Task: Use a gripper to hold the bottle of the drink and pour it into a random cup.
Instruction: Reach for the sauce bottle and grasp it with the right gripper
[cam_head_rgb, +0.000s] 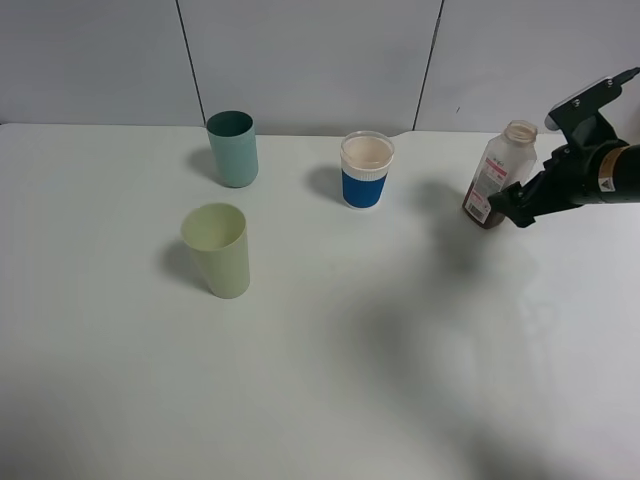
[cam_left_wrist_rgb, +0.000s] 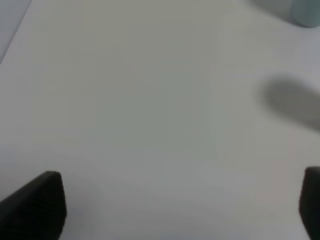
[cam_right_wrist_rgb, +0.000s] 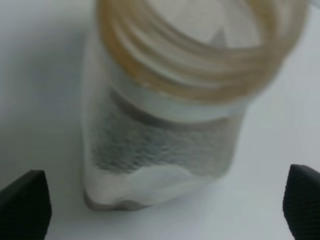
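Exterior high view: a small clear plastic bottle with a white and pink-red label (cam_head_rgb: 498, 172) stands on the white desk (cam_head_rgb: 320, 380), right of the short white blue-banded cup (cam_head_rgb: 364, 172). Right pincer (cam_head_rgb: 510, 208) spread wide at its base, not gripping. Left pincer (cam_left_wrist_rgb: 182, 205) spread wide, holding nothing.

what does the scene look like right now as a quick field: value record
bottle: capless, standing on table, far right, brown drink at its base
right hand: open, fingers either side of bottle, not closed
left hand: open, over bare table, holding nothing
cup: white with blue band, upright, left of bottle
other cups: teal cup, pale green cup, both upright
pour: not started
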